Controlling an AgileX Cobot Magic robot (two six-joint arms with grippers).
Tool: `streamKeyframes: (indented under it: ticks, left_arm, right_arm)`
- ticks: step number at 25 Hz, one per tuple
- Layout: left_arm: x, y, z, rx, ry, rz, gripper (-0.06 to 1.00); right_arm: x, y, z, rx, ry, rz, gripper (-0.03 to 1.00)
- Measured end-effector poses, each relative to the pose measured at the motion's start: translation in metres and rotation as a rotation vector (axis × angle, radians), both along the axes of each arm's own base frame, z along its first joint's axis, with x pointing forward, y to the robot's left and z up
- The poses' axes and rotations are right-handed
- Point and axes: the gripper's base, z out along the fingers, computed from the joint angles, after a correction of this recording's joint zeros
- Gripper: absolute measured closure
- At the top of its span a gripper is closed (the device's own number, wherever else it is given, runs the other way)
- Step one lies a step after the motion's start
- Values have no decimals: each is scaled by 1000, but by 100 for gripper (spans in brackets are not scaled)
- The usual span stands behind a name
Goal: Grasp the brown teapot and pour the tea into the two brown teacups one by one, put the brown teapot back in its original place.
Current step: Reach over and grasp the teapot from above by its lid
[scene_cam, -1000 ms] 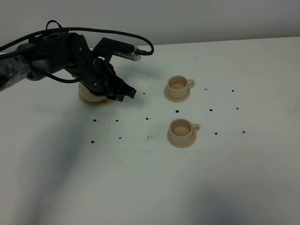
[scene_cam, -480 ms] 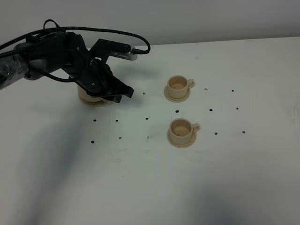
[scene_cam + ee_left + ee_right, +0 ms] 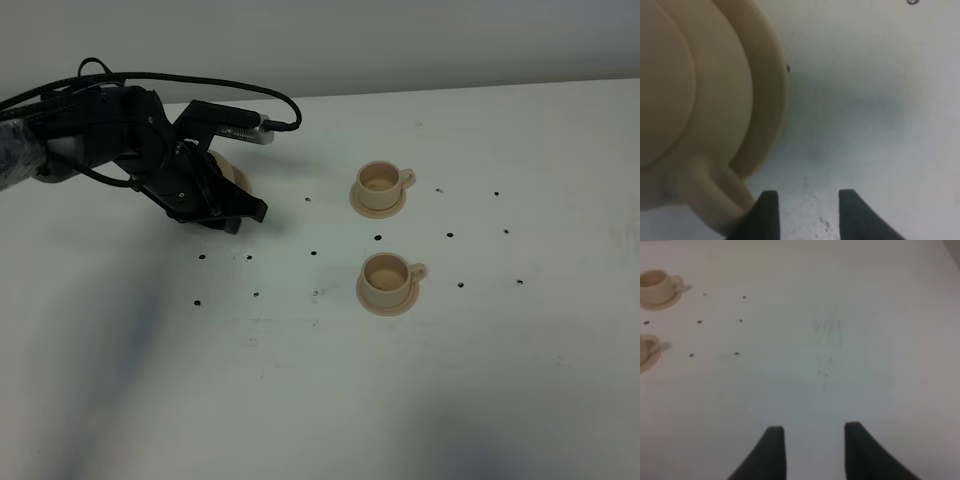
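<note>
The brown teapot (image 3: 231, 176) stands at the table's back left, mostly hidden under my left arm. In the left wrist view the teapot (image 3: 700, 100) fills one side, with the rim of its flat saucer (image 3: 774, 95) around it and a stubby handle (image 3: 705, 200) pointing toward my fingers. My left gripper (image 3: 807, 217) is open beside the pot, with only bare table between its fingers. One fingertip (image 3: 766, 215) is close to the handle. The two brown teacups (image 3: 380, 182) (image 3: 387, 277) sit on small saucers at centre right. My right gripper (image 3: 812, 450) is open over bare table.
Small dark dots (image 3: 314, 253) are scattered over the white table (image 3: 300, 380). A black cable (image 3: 240, 92) loops from my left arm. In the right wrist view both cups (image 3: 657, 285) (image 3: 647, 352) lie far off to one side.
My left arm has drawn back to the left, off the teapot's top, and its gripper has sunk toward the table. The teapot and cups have stayed put.
</note>
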Motion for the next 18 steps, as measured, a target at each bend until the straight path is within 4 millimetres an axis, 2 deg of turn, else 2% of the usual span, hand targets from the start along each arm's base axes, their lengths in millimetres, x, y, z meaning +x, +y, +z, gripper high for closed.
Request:
streamKeyframes:
  ticks: [9,18]
  left_arm:
    - [-1,5,11,8,-10,0,66]
    - [-12,10,-3,23,49,4,66]
  right_arm:
    - [0,0,0,-1,0,0,66]
    - [0,0,0,-1,0,0,66]
